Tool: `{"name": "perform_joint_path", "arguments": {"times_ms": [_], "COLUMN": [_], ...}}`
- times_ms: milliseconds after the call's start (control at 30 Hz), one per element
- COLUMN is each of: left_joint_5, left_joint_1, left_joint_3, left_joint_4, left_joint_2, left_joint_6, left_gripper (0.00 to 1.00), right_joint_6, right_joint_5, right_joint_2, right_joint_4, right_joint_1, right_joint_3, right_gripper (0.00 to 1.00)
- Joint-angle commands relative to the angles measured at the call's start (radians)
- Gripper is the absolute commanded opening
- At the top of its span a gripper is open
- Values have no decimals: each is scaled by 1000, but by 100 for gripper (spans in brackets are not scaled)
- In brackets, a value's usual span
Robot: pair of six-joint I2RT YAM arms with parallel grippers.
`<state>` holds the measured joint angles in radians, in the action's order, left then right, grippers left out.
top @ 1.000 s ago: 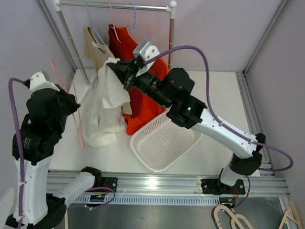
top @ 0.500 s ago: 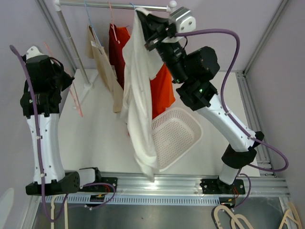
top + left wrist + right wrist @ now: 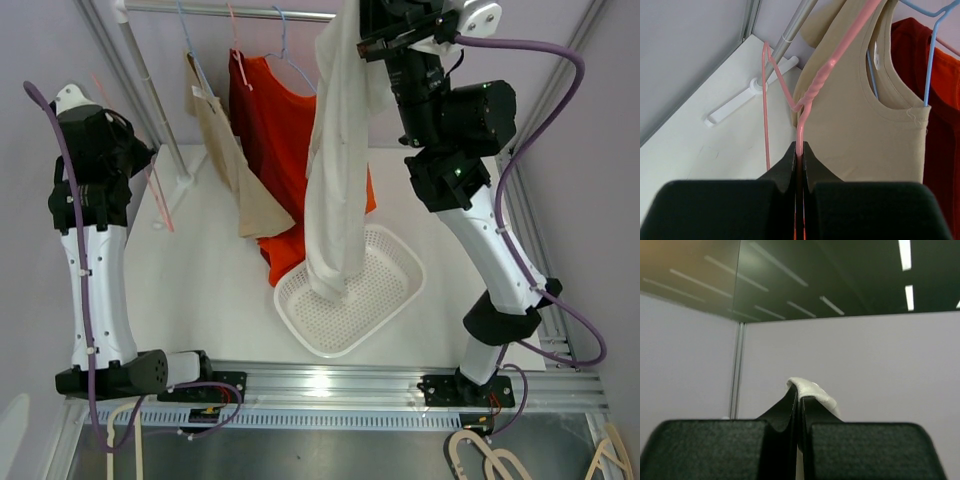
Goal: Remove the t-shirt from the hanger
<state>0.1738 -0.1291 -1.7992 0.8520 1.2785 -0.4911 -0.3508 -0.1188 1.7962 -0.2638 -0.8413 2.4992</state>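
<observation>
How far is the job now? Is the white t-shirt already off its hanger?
Done: the pink hanger is bare, pinched in the left gripper. In hand: the right gripper holds the white t-shirt high, its lower end hanging into the white basket. Left: probably only to drop the shirt there.

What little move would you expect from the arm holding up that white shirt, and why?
Probably lowering the right gripper toward the basket and letting go: the white t-shirt hangs free of the pink hanger, held aside by the left gripper, its bottom end already in the basket.
</observation>
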Motion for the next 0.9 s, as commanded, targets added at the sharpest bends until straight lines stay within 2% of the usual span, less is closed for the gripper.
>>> {"name": "perform_joint_path", "arguments": {"times_ms": [0, 33, 67, 167, 200, 433, 533, 600, 733, 767, 867], "left_joint_5": [-20, -19, -28, -69, -80, -229, -307, -377, -536, -536, -542], "left_joint_1": [-17, -17, -17, -20, -21, -59, -89, -116, -153, -161, -162], "left_joint_3": [-17, -5, 12, 38, 44, 77, 77, 70, 46, 40, 5], "left_joint_4": [-91, -129, -149, -212, -223, -291, -304, -336, -369, -366, -372], "left_joint_2": [19, 18, 12, 7, 8, 18, 30, 47, 84, 93, 122], "left_joint_6": [39, 51, 83, 141, 155, 206, 206, 230, 241, 234, 237], "left_gripper": [1, 1, 1, 1, 1, 1, 1, 1, 1, 1, 1], "right_joint_6": [32, 36, 42, 76, 100, 251, 318, 421, 620, 665, 748], "right_joint_5": [7, 1, -10, -48, -68, -203, -277, -311, -303, -276, -170], "right_joint_2": [-108, -145, -222, -331, -400, -665, -740, -756, -721, -660, -479], "right_joint_4": [-54, -73, -124, -155, -158, -89, 10, 85, 349, 461, 649], "right_joint_1": [2, 2, 2, -2, -2, -13, -13, -13, -13, -10, 21], "right_joint_3": [-139, -217, -379, -589, -719, -1184, -1290, -1365, -1454, -1465, -1446], "right_gripper": [0, 0, 0, 0, 0, 0, 0, 0, 0, 0, 0]}}
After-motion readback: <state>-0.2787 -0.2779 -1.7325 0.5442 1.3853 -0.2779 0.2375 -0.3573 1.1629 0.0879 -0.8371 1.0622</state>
